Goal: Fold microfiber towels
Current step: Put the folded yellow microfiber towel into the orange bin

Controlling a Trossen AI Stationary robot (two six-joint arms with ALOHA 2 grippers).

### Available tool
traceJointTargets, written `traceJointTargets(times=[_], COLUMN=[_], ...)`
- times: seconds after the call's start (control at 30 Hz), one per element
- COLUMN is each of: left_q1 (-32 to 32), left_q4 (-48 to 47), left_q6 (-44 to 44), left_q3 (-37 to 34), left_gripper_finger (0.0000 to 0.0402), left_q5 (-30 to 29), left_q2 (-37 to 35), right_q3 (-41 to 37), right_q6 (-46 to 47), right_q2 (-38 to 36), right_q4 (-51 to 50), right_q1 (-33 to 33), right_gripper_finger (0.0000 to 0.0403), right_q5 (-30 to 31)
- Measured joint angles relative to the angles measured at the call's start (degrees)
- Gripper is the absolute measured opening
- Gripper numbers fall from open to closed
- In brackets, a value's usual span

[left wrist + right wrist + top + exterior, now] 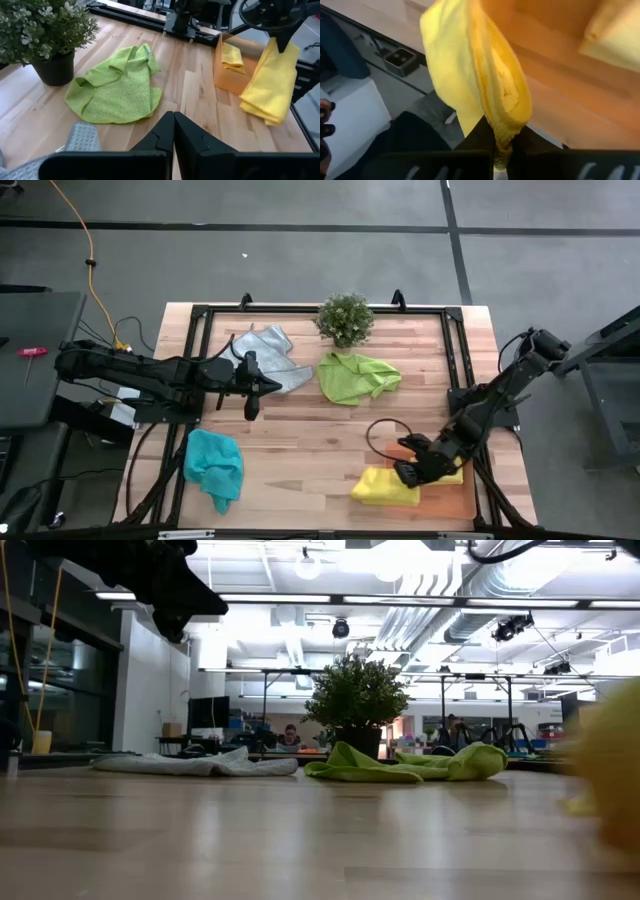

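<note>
A wooden table (320, 450) of pale planks carries everything, with a black frame (452, 350) running along its edges. Taking the plant (345, 319) at the far edge as landmark: the lime towel (357, 376) lies crumpled just in front of it, the grey towel (272, 355) lies near it on the left arm's side. The teal towel (214, 466) is bunched well apart from the plant, at the near corner on that same side. The orange tray (450, 492) sits at the opposite near corner, far from the plant.
</note>
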Motion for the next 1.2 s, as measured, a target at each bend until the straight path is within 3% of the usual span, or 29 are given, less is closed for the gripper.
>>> traceJointTargets(times=[0.3, 0.5, 0.7, 1.2], left_q1=[0.00, 0.00, 0.00, 0.00], left_q4=[0.42, 0.45, 0.50, 0.52], left_q6=[-0.01, 0.00, 0.00, -0.02], left_q3=[0.00, 0.00, 0.00, 0.00], left_gripper_finger=[0.0000, 0.0000, 0.0000, 0.0000], left_q5=[-0.44, -0.46, -0.50, -1.69], left_q2=[0.00, 0.00, 0.00, 0.00], right_q3=[0.02, 0.04, 0.04, 0.04], right_q6=[9.52, 10.72, 13.97, 15.40], right_q2=[-5.67, -6.67, -6.11, 4.44], right_q4=[-6.34, -9.31, -13.06, -13.61], right_q1=[6.19, 8.75, 11.61, 11.86], right_gripper_finger=[0.0000, 0.0000, 0.0000, 0.0000], right_q5=[4.61, -3.39, -6.38, -13.61])
